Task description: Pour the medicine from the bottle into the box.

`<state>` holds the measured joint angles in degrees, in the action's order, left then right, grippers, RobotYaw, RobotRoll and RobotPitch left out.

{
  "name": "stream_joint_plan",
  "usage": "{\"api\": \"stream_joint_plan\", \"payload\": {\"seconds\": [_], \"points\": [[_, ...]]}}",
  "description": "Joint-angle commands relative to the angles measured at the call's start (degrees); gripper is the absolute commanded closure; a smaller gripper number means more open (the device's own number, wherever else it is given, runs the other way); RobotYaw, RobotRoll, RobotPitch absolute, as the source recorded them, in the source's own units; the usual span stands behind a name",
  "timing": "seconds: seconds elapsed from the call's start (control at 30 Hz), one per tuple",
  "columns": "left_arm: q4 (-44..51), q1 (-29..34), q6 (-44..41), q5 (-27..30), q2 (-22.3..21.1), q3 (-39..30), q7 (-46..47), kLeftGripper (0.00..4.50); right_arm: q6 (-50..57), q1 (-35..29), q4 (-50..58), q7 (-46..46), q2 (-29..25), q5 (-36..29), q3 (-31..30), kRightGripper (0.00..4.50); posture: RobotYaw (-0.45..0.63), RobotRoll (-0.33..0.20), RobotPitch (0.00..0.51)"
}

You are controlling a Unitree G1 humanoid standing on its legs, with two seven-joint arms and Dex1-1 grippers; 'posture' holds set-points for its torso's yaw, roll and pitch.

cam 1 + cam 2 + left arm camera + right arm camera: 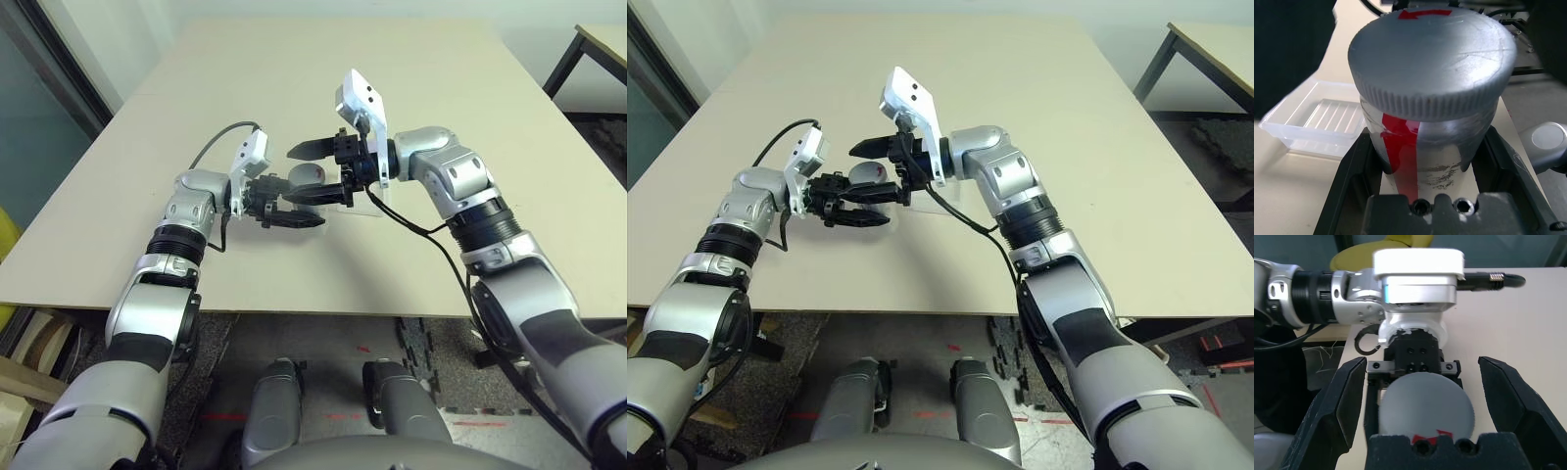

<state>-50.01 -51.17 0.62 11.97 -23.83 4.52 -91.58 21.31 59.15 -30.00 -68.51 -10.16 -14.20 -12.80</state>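
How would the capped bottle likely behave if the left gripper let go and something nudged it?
The bottle looks rigid, so probably wouldn't squash. Its round sides could let it roll once tipped. The cap's ribbed rim should resist slipping.

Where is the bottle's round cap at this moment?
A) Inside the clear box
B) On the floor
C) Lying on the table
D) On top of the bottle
D: the silver cap sits on the bottle, which the left gripper holds.
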Motion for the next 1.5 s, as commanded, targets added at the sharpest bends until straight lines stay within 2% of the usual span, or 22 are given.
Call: {"api": "stream_joint_plan", "payload": {"seconds": [0.03,0.7,1.17,1.37,1.5], "points": [[0.2,-0.9,0.3,-0.5,0.0,0.5,-0.8,1.7,-1.3,0.9,-2.3,0.9,0.3,0.6,0.8,0.0,-0.02,0.0,0.067],[-2.6,-2.5,1.7,-1.6,-0.5,1.1,-0.9,1.7,0.8,-0.5,-0.2,0.5,-6.5,-2.1,4.5,0.0,-0.05,0.0,0.07],[-3.5,-2.7,2.6,-1.5,-0.6,1.6,-0.9,1.7,5.8,-3.4,4.8,-0.1,-14.7,-5.8,8.7,0.0,-0.06,0.0,0.066],[-3.8,-2.9,2.7,-1.5,-0.6,1.6,-0.9,1.7,6.4,-4.0,5.5,-0.1,-15.9,-5.6,8.9,0.0,-0.06,0.0,0.066],[-4.2,-3.1,2.8,-1.7,-0.5,1.3,-0.9,1.7,7.9,-4.4,8.4,0.0,-14.8,-6.5,8.3,0.0,-0.06,0.0,0.065]]}}
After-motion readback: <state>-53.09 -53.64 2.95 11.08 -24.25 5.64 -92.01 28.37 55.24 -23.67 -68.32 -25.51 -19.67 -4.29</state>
